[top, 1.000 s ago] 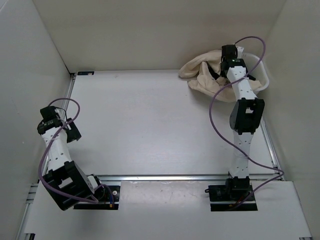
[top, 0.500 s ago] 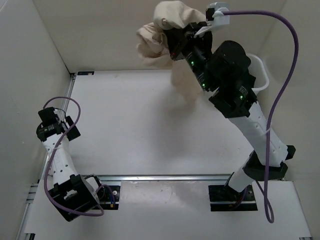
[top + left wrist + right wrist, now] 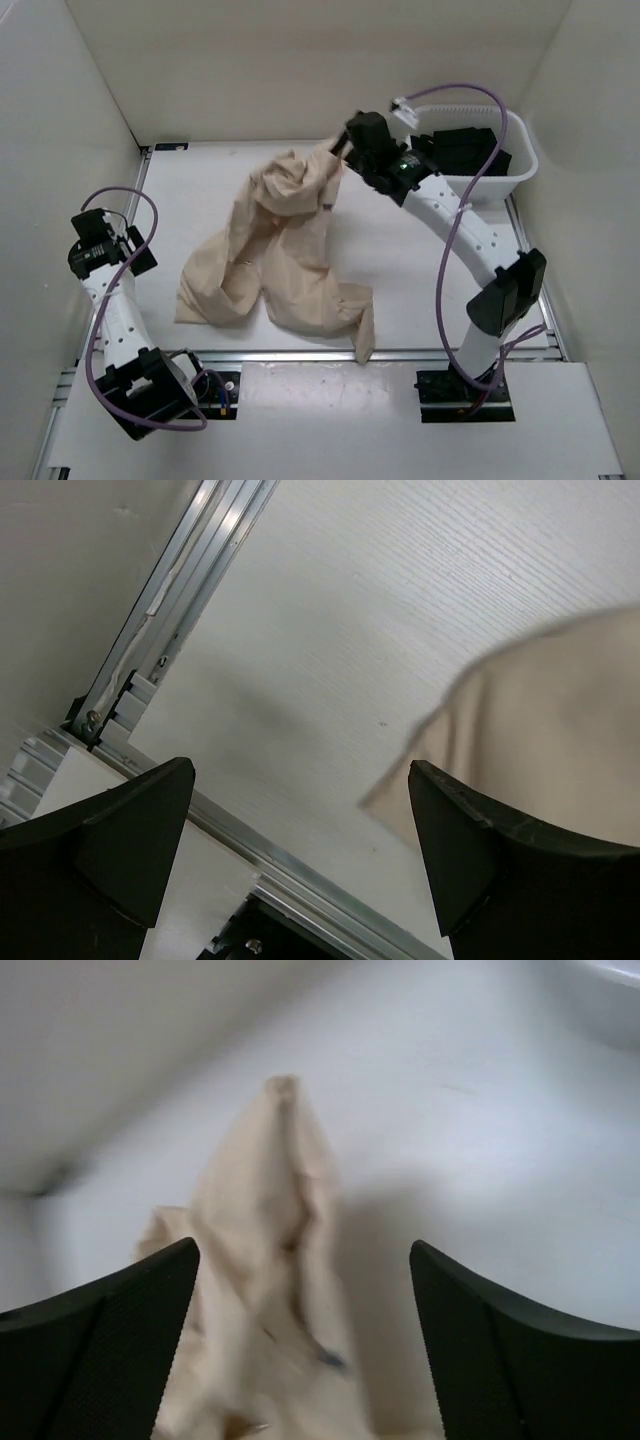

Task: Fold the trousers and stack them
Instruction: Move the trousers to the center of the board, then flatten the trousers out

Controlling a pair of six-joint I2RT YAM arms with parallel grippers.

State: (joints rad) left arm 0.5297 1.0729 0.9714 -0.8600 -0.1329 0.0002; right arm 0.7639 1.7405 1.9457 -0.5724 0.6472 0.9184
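The beige trousers (image 3: 280, 250) lie crumpled across the middle of the table, one leg reaching the front rail. Their far end rises in a peak just below my right gripper (image 3: 338, 150). In the right wrist view the trousers (image 3: 270, 1250) look blurred beyond my right gripper (image 3: 300, 1340), which is open with no cloth between its fingers. My left gripper (image 3: 135, 258) hovers at the table's left side, open and empty. In the left wrist view a corner of the trousers (image 3: 560, 720) lies to the right of my left gripper (image 3: 300, 850).
A white basket (image 3: 520, 165) with dark garments inside stands at the back right, its rim (image 3: 610, 975) showing in the right wrist view. Walls close in the left, back and right sides. An aluminium rail (image 3: 330, 353) runs along the front, and another rail (image 3: 170, 610) lines the left edge.
My right arm lifted the trousers out of the basket, swung them high to the left and let them go over the table's middle. Its jaws went from shut to open. The left arm barely moved.
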